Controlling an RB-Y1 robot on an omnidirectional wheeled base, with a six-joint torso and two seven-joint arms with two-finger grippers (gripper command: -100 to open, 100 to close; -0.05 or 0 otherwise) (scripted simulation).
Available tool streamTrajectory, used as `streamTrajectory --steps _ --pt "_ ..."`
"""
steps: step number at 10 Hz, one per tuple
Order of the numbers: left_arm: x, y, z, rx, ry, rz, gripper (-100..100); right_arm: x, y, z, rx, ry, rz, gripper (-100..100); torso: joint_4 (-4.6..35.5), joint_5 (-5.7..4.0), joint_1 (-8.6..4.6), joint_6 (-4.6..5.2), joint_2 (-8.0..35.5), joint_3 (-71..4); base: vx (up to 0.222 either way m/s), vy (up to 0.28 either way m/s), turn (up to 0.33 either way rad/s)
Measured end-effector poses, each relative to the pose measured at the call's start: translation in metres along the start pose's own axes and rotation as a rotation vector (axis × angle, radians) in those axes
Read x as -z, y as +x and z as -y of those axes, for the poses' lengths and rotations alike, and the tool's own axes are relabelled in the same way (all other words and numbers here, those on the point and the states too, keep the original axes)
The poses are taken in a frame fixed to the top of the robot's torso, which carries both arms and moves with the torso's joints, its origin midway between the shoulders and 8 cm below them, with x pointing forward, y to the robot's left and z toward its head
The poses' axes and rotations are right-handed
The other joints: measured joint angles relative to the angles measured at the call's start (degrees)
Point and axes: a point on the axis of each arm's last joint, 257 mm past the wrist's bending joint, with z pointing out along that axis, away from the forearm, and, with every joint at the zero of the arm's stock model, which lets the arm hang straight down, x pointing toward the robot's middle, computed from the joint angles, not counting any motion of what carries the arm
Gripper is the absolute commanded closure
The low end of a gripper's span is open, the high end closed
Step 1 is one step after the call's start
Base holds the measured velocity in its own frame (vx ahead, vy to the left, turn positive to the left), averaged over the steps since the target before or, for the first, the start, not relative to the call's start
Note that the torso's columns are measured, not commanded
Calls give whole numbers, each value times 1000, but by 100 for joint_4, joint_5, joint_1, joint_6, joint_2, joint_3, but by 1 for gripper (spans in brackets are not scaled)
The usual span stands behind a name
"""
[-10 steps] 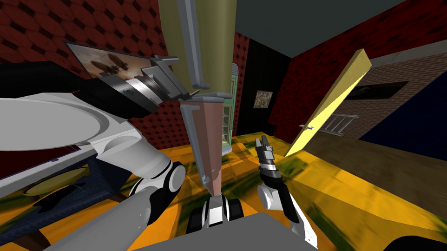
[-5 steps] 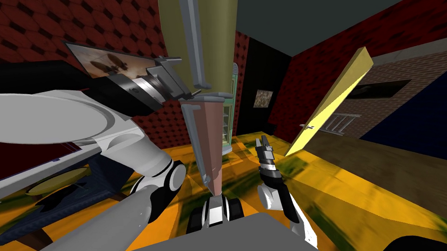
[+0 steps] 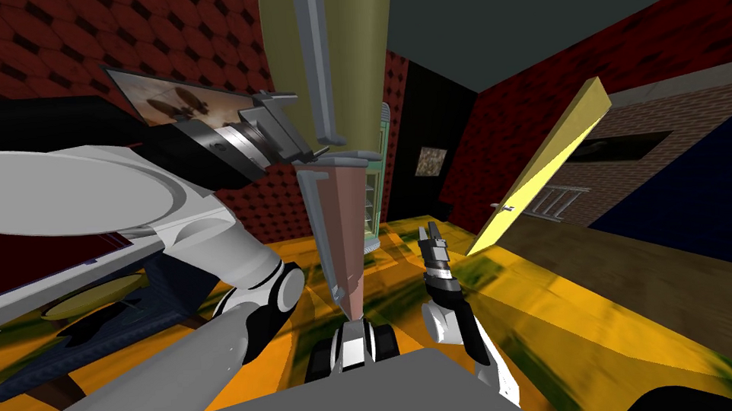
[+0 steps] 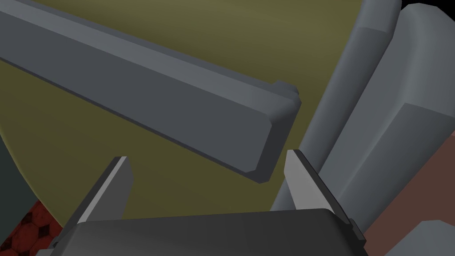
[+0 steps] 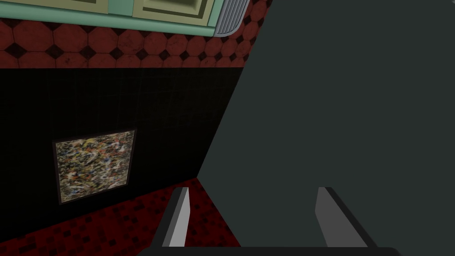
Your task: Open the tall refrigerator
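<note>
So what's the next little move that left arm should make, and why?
Probably ease the left end effector forward until the grey handle bar on the olive refrigerator door sits between its fingers. They stand open, and the bar's end lies just beyond their tips, not yet between them, so shutting now would likely grab nothing.

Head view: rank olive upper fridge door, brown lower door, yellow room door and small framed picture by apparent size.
Largest: olive upper fridge door.
Then brown lower door and yellow room door, about alike; not ranked.
Smallest: small framed picture.
</note>
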Motion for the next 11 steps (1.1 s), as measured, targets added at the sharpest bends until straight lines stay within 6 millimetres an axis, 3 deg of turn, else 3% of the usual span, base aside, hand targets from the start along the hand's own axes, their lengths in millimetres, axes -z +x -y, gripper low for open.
streamTrajectory --steps 2,6,11 --pt "2 -2 0 0 5 -2 -100 0 0 0 0 0 0 0 -12 2 2 0 -4 1 -6 -1 9" --pt "-18 -5 -10 18 -57 2 -100 0 0 0 0 0 0 0 -13 -3 -11 3 -14 -7 -17 1 5" --pt "-19 0 -9 17 -59 2 -100 0 0 0 0 0 0 0 -5 5 3 2 3 8 1 0 0"
